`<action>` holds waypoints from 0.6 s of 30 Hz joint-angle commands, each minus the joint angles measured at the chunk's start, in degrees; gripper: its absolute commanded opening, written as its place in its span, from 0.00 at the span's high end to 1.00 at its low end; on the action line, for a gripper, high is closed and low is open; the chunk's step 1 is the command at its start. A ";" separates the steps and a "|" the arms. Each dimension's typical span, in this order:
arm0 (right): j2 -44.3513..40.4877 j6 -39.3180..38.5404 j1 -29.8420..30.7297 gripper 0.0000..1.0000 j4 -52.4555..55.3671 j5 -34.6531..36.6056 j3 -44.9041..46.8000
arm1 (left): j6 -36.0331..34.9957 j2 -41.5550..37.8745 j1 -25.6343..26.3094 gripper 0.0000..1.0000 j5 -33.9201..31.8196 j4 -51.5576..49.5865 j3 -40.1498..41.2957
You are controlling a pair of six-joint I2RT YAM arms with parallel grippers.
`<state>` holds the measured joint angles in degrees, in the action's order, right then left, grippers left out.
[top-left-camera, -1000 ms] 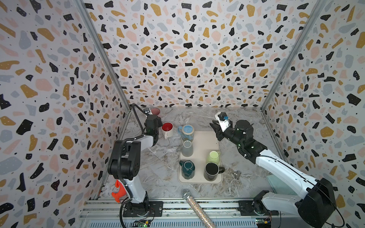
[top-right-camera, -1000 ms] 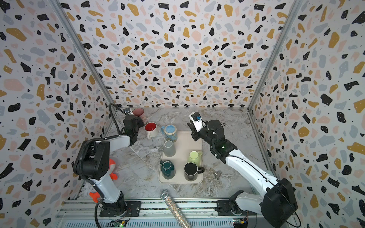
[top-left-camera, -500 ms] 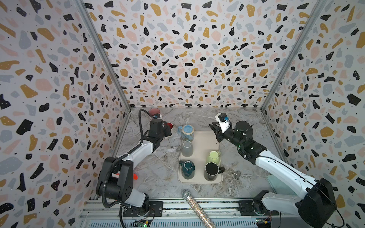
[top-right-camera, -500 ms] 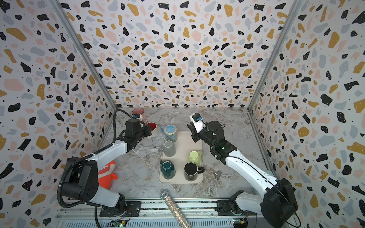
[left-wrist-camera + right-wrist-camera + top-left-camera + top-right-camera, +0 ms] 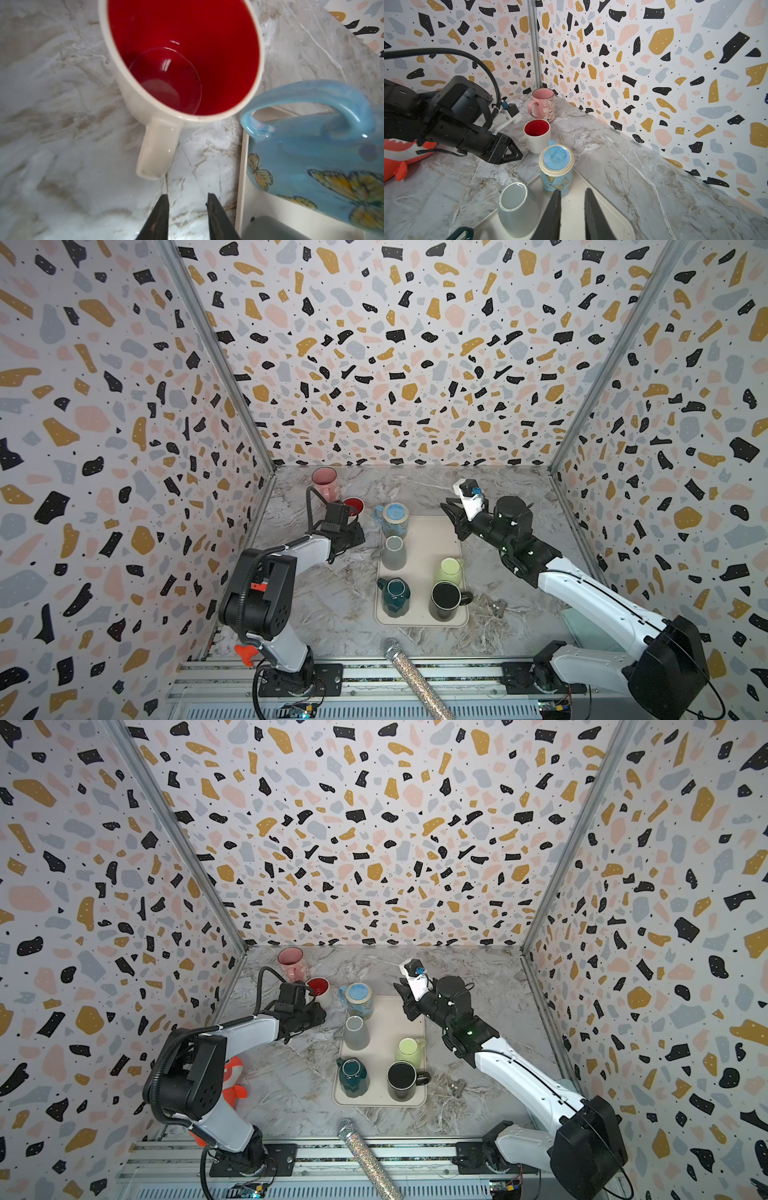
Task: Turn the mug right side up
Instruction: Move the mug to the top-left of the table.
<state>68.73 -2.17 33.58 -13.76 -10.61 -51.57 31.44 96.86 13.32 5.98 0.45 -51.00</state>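
Note:
The mug (image 5: 353, 504) (image 5: 319, 986), white outside and red inside, stands upright with its mouth up on the marble table near the back left. Its handle (image 5: 158, 149) points toward my left gripper (image 5: 188, 197) (image 5: 358, 536), which sits just short of it. The left jaws are open a little, with only table between them. My right gripper (image 5: 572, 192) (image 5: 453, 519) hovers over the far end of the cream tray (image 5: 432, 531), slightly open and holding nothing.
On the tray stand an upside-down blue butterfly mug (image 5: 395, 517), a grey mug (image 5: 393, 552), a teal mug (image 5: 393, 597), a green mug (image 5: 450, 571) and an upright black mug (image 5: 445, 600). A pink mug (image 5: 325, 483) stands in the back corner. A glitter microphone (image 5: 409, 672) lies at the front, an orange toy (image 5: 232, 1081) by the left arm.
My left gripper has moved in toward the red mug's handle, its jaws narrower, and the left arm has swung. The mug stays upright. The right arm has not moved.

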 commanded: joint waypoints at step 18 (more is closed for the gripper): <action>-1.41 -0.35 -0.56 0.78 -0.13 1.70 -0.46 | 2.51 10.55 0.12 0.69 -6.64 4.77 -13.35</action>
<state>68.51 -2.22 33.32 -13.76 -9.39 -51.57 33.95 106.59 13.56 1.65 3.09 -62.04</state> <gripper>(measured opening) 0.221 0.311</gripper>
